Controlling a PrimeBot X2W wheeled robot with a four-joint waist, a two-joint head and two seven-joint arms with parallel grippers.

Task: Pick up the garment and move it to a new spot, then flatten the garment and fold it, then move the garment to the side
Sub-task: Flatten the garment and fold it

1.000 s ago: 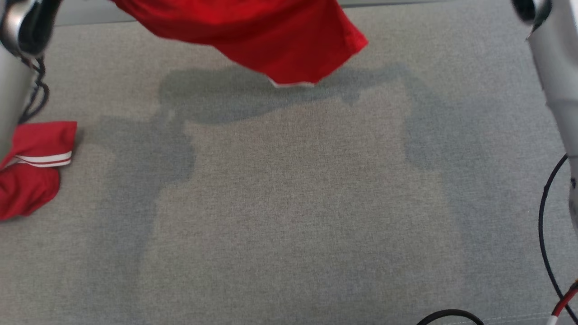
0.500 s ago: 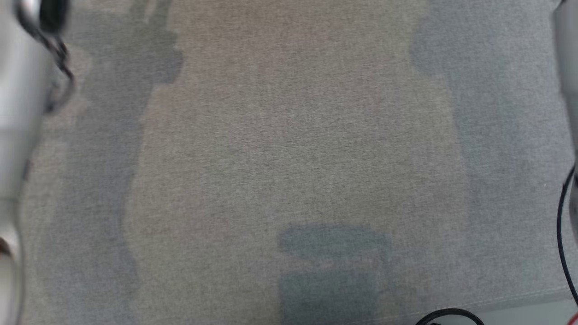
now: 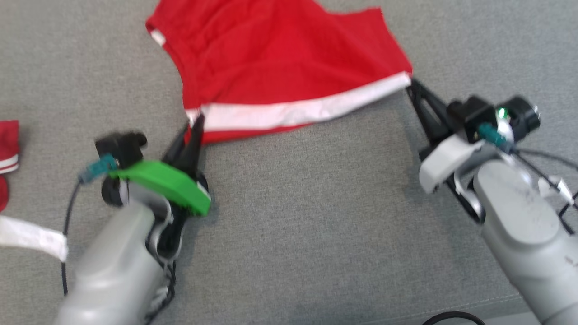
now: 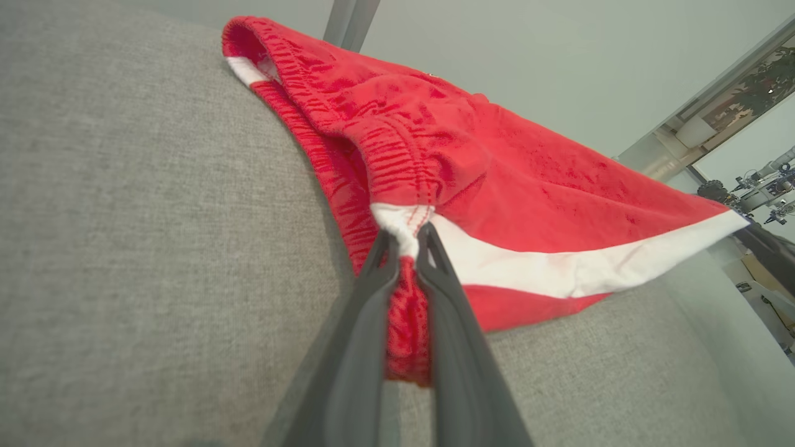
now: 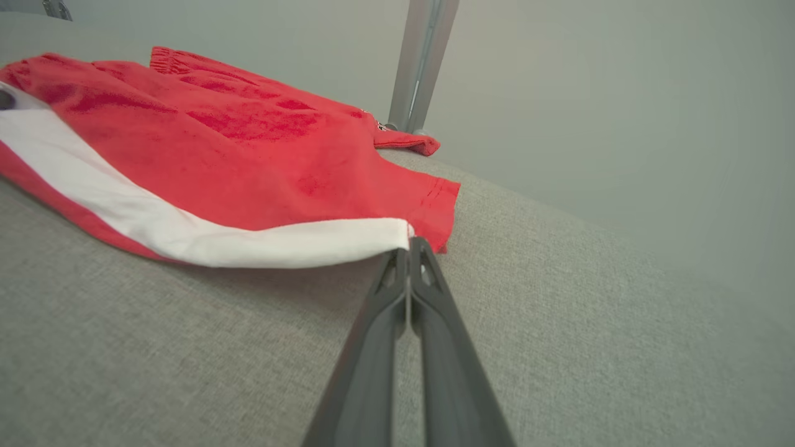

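Observed: the red fabric garment with white stripe (image 3: 280, 67) lies spread, unfolded, on the grey cloth surface (image 3: 316, 203). The left gripper (image 3: 196, 121) and right gripper (image 3: 412, 86) each pinch a stripe corner. Flattening appears under way; the fold and the move aside are outstanding.

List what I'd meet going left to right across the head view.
Small red cloth piece with white stripes at the left edge → left gripper with green cover → large red fabric garment with a white band → right gripper with pale grey cover.
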